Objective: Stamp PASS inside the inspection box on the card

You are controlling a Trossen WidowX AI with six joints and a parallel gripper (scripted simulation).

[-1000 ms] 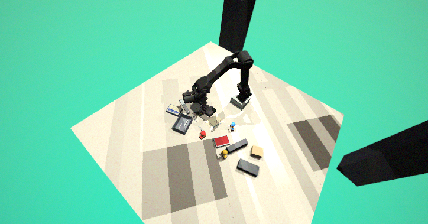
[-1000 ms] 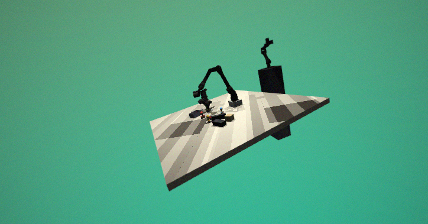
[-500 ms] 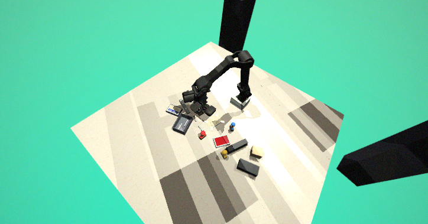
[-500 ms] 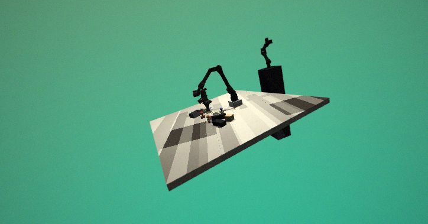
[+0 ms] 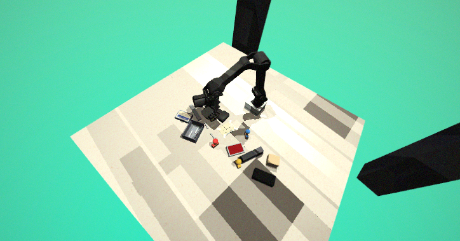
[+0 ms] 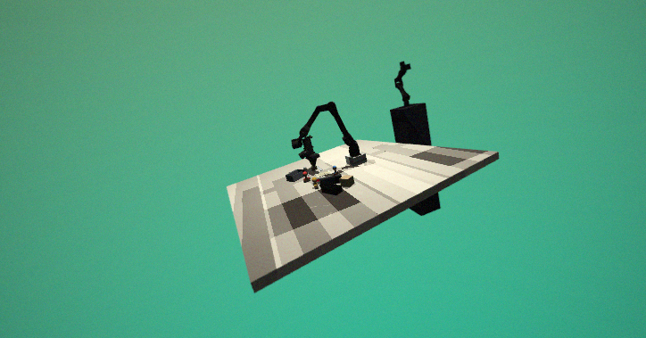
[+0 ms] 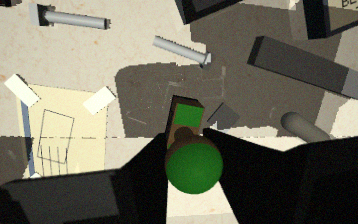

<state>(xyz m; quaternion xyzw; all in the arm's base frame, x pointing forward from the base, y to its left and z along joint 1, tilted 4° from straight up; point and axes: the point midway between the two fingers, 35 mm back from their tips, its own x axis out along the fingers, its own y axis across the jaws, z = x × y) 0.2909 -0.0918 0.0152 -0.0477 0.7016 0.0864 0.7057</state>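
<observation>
1. One desk (image 5: 180,187), striped beige and grey.
2. One cream card (image 7: 62,131) with an outlined box, lying left of my stamp in the wrist view.
3. One red ink pad (image 5: 235,149), rectangular.
4. One green-knobbed stamp (image 7: 194,167), clamped in my pincer (image 7: 185,150) above the desk; its lettering is unreadable.
</observation>
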